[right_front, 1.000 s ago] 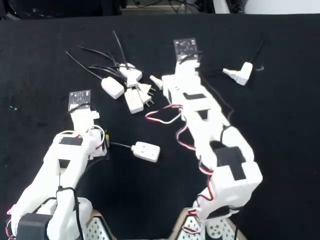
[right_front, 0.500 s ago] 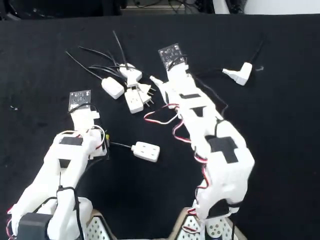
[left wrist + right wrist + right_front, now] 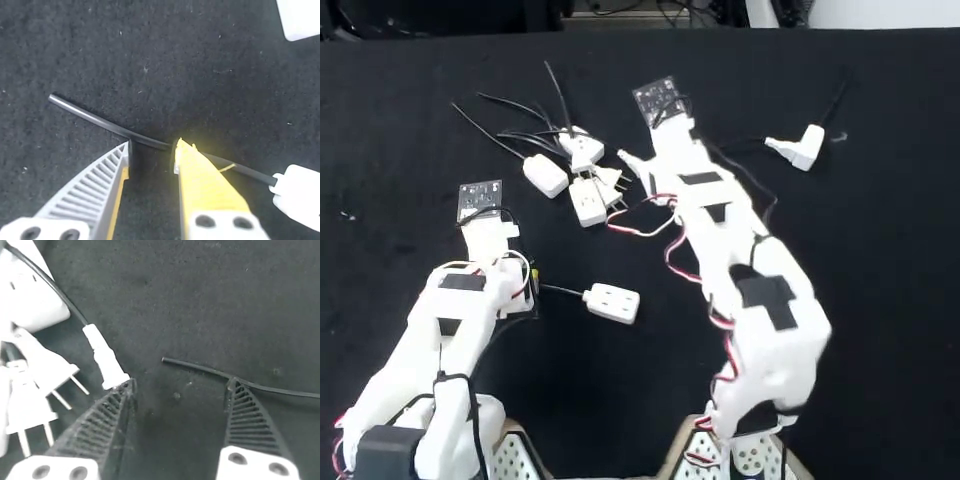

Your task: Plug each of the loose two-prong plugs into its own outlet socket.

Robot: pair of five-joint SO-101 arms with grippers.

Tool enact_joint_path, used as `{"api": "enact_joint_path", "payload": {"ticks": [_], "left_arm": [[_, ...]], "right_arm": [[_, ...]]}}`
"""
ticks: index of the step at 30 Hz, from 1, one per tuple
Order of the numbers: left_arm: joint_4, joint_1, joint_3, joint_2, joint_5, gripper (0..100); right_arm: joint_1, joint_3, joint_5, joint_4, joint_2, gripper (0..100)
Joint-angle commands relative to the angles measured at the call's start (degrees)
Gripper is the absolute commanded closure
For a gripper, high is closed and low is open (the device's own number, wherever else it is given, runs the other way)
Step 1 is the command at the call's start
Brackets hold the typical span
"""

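Several white two-prong plugs (image 3: 582, 175) lie bunched with black cords at the table's far middle. One more plug (image 3: 798, 146) lies far right. A white outlet socket (image 3: 612, 302) rests near the middle, its cord running left. My right gripper (image 3: 180, 385) stands wide open over bare cloth. Two plugs (image 3: 35, 390) and a white cord sleeve (image 3: 105, 362) lie just beside one finger, and a thin black wire (image 3: 250, 385) passes the other tip. My left gripper (image 3: 151, 149) is narrowly open, and the socket's black cord (image 3: 95, 117) crosses under its tips.
The black cloth table (image 3: 880, 280) has free room on the right and near left. The right arm (image 3: 720, 230) stretches diagonally over the middle with red and white wires hanging. A white block corner (image 3: 300, 20) lies beyond the left gripper.
The right gripper has turned a little, nearly on the spot. The left arm and the socket have stayed put.
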Motion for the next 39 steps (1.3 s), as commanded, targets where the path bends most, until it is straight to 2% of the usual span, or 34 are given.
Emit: {"api": "enact_joint_path", "payload": {"ticks": [1,6,12,24,28,35,39], "left_arm": [[-0.88,0.75,-0.4,-0.09,0.18,84],[-0.88,0.75,-0.48,-0.09,0.18,84],[-0.88,0.75,-0.48,-0.09,0.18,84],[-0.88,0.75,-0.31,-0.09,0.18,84],[-0.88,0.75,-0.31,-0.09,0.18,84],[-0.88,0.66,-0.31,-0.09,0.18,84],[-0.88,0.66,-0.31,-0.09,0.18,84]], "right_arm": [[-2.11,3.03,0.26,-0.35,-6.99,72.4],[-2.11,6.2,0.26,-5.8,-6.9,72.9],[-3.69,5.23,0.79,-8.26,-1.36,86.5],[-4.92,5.05,0.79,-9.32,-0.75,88.1],[-2.9,4.18,0.35,-9.58,-0.66,99.2],[-0.53,3.56,0.7,-9.14,0.22,98.8],[0.62,7.52,0.35,-9.14,-4.09,98.8]]}}
